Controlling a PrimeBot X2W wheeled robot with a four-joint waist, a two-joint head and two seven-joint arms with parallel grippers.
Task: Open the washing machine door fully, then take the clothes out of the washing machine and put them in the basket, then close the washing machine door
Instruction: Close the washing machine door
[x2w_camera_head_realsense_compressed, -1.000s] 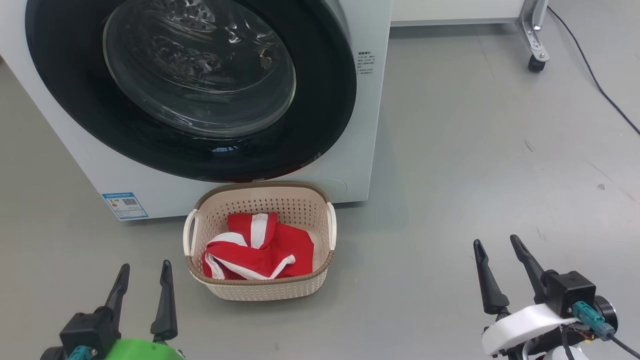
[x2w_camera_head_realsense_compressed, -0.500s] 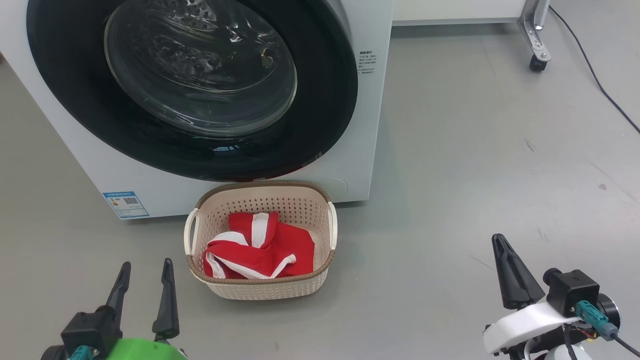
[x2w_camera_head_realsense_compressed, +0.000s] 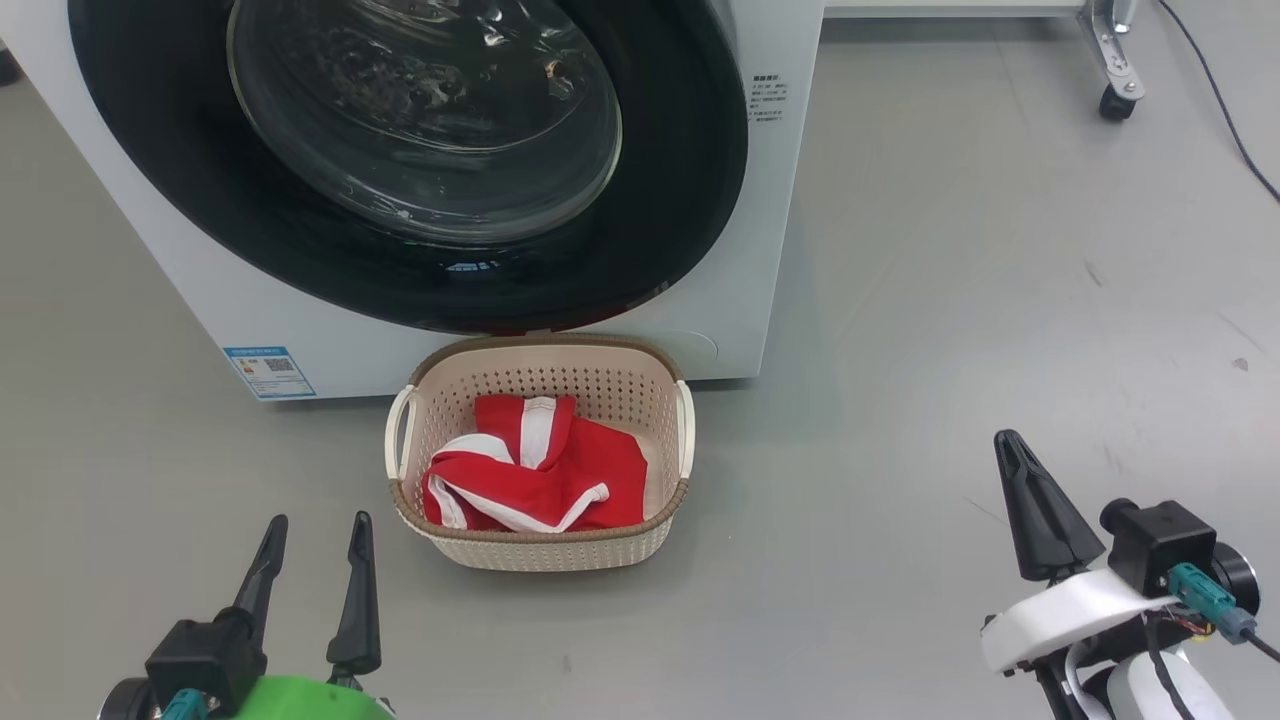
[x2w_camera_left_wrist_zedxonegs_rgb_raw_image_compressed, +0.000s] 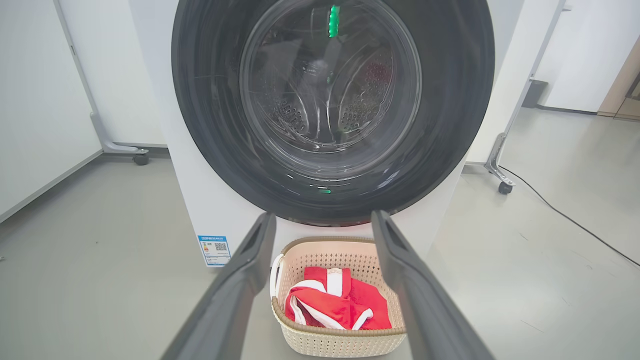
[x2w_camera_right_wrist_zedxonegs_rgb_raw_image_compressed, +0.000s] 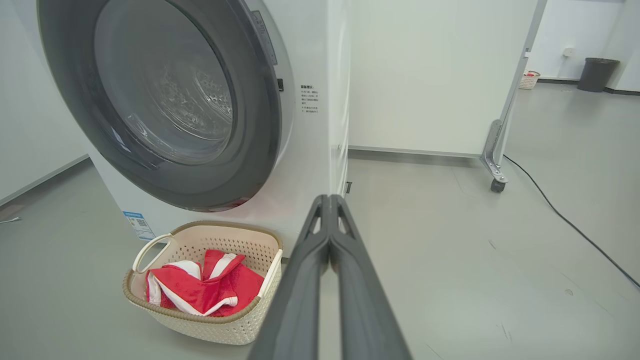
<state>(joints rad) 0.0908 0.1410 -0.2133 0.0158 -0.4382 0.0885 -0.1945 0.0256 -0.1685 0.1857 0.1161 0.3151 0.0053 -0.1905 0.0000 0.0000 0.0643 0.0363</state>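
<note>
The white washing machine (x2w_camera_head_realsense_compressed: 760, 250) stands ahead with its glossy black door (x2w_camera_head_realsense_compressed: 200, 210) slightly ajar; the glass bowl window (x2w_camera_head_realsense_compressed: 430, 110) shows the steel drum behind it. Just below the door sits the cream basket (x2w_camera_head_realsense_compressed: 560, 550) on the floor, holding red clothes (x2w_camera_head_realsense_compressed: 540, 480) with white bands. My left gripper (x2w_camera_head_realsense_compressed: 315, 530) hovers open at the lower left, short of the basket, nothing between its fingers. My right gripper (x2w_camera_head_realsense_compressed: 1005, 443) is at the lower right, fingers pressed together on nothing. The wrist views show the basket (x2w_camera_left_wrist_zedxonegs_rgb_raw_image_compressed: 340, 340) (x2w_camera_right_wrist_zedxonegs_rgb_raw_image_compressed: 215, 320) and the door (x2w_camera_left_wrist_zedxonegs_rgb_raw_image_compressed: 450, 125) (x2w_camera_right_wrist_zedxonegs_rgb_raw_image_compressed: 260, 125) too.
Grey floor (x2w_camera_head_realsense_compressed: 950, 300) spreads to the right of the machine. A white panel on a wheeled metal foot (x2w_camera_head_realsense_compressed: 1115, 100) stands at the back right, with a black cable (x2w_camera_head_realsense_compressed: 1225, 110) running across the floor. A blue sticker (x2w_camera_head_realsense_compressed: 268, 370) marks the machine's lower left front.
My right gripper's fingers have come together from spread apart. The head camera has shifted, sliding the scene slightly right and up. The left gripper stays open.
</note>
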